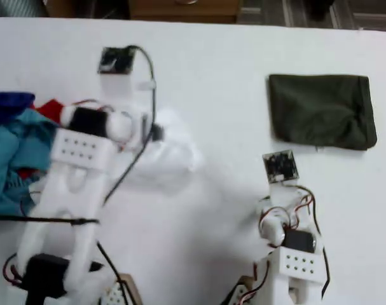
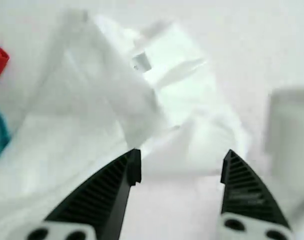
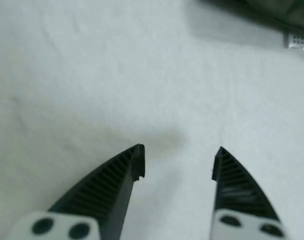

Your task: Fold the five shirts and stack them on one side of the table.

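The green shirt (image 1: pixel 320 111) lies folded flat at the far right of the surface (image 1: pixel 231 57), most likely as the start of the stack, since it is well apart from everything unfolded. 1 shirt looks done.

The white shirt (image 2: pixel 162 85) sits crumpled near the middle, where both arms could probably reach it for folding. The left tool (image 2: pixel 182 160) hangs just over its near edge, jaws spread with cloth between and below them but nothing pinched. That suits a grab at a hem or corner, which I judge is the step in hand.

The right tool (image 3: pixel 178 155) is also spread, over bare surface near the green shirt, holding nothing. It seems parked close by to take the other side of the white shirt.

The pile (image 1: pixel 14 146) of blue, teal and red cloth waits at the left edge, out of the folding area.
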